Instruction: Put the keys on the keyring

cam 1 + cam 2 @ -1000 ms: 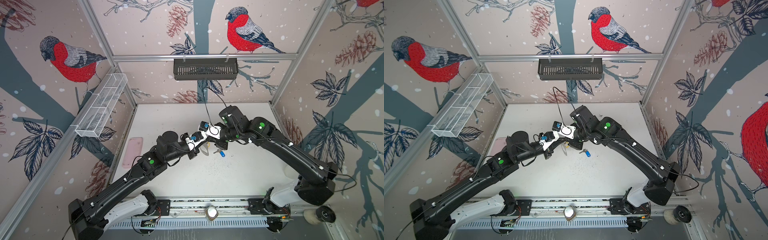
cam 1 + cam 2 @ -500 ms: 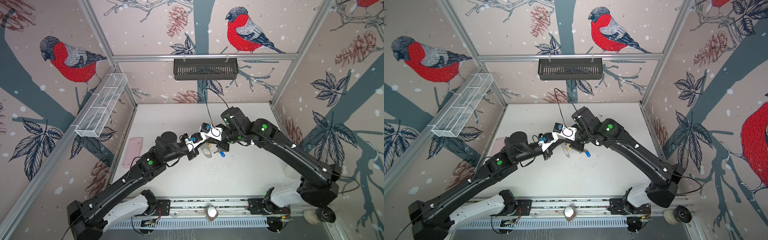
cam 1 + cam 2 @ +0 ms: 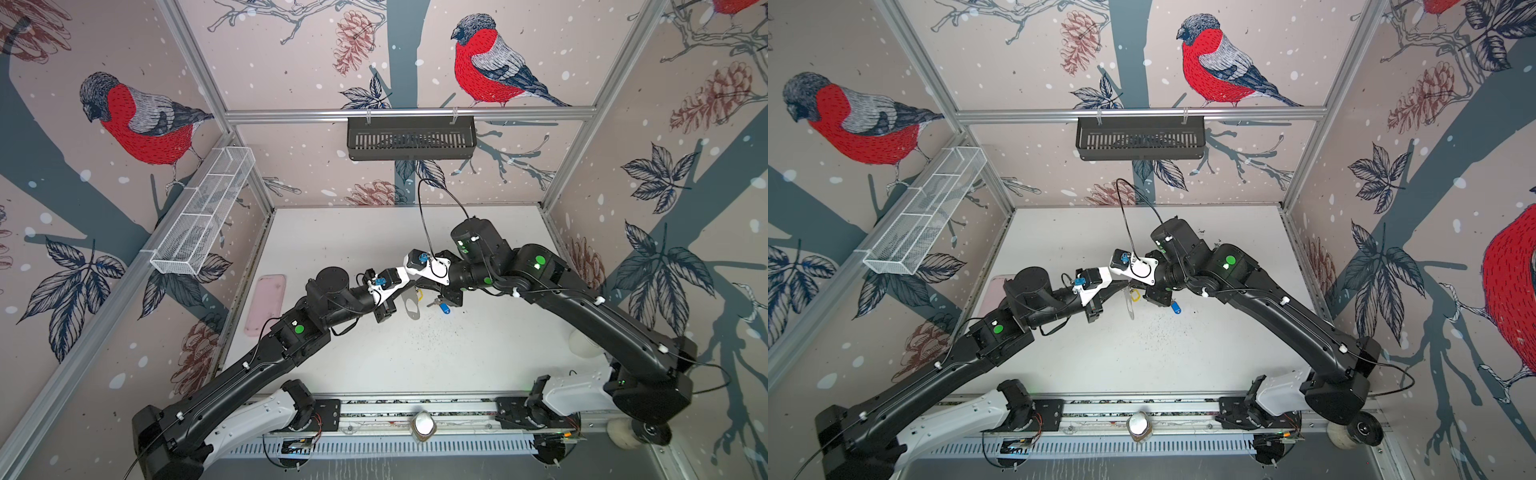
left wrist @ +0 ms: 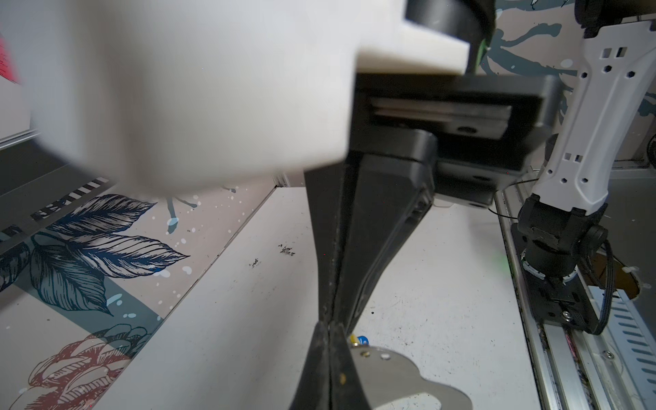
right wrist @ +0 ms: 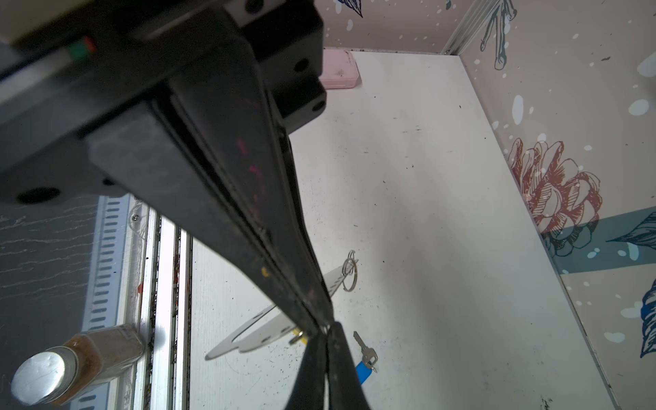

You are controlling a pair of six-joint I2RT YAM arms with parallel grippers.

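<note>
Left tool (image 4: 331, 321) and right tool (image 5: 324, 325) both pinched together, tip to tip at tilted keyring (image 4: 387, 365) beside yellow-tag key (image 3: 1135, 296), what each clamps unclear, blue-tag key (image 5: 365, 356) on bench (image 3: 415, 353)

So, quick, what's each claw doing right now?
Left gripper: shut at the keyring edge; grip unclear.
Right gripper: shut by the yellow-tagged key; grip unclear.

both black arms (image 3: 582, 311) carry green dots (image 3: 540, 261); white brackets (image 3: 432, 266) sit behind tapered black fingers (image 5: 248, 198), one trailing a thin black cable (image 3: 423, 220).
</note>
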